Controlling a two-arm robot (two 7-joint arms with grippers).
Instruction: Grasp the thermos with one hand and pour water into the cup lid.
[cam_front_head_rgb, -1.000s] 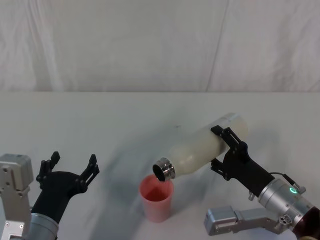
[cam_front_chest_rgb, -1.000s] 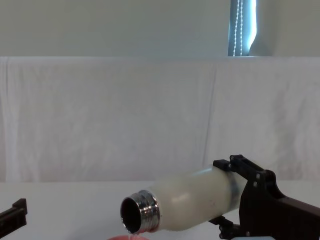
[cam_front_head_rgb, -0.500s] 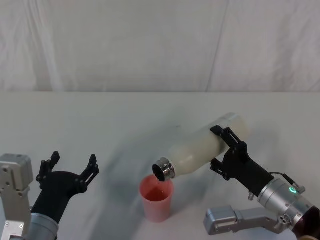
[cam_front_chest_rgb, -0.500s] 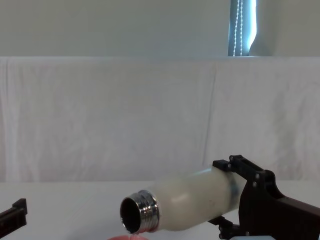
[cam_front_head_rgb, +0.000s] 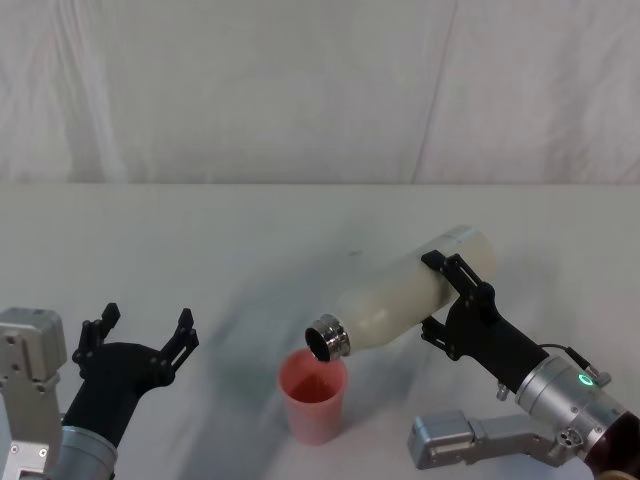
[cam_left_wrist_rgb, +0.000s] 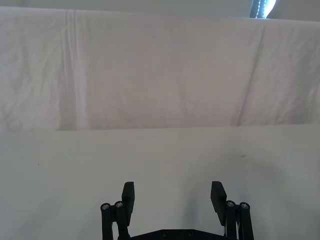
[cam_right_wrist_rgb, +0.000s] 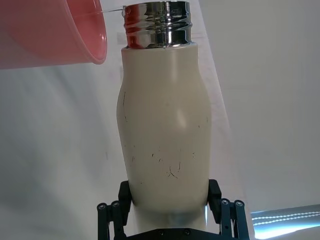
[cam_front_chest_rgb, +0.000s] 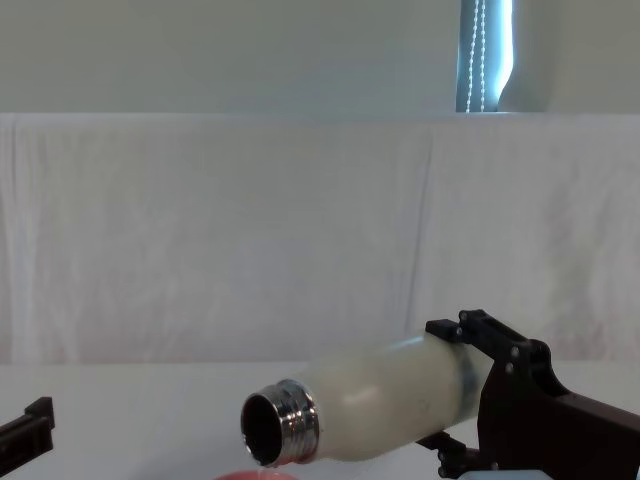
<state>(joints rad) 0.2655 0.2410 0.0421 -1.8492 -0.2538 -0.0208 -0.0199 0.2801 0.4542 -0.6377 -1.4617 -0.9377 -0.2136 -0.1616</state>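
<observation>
My right gripper is shut on the cream-white thermos, holding it tipped nearly level above the table. Its steel neck points down-left over the pink cup lid, which stands upright on the table. In the right wrist view a thin stream of water leaves the thermos mouth toward the cup lid. The chest view shows the thermos with its dark mouth facing me and the cup lid's rim just below. My left gripper rests open at the near left, holding nothing.
A white cloth hangs as a backdrop behind the table. Free room lies between the left gripper and the cup lid, and across the far half of the table.
</observation>
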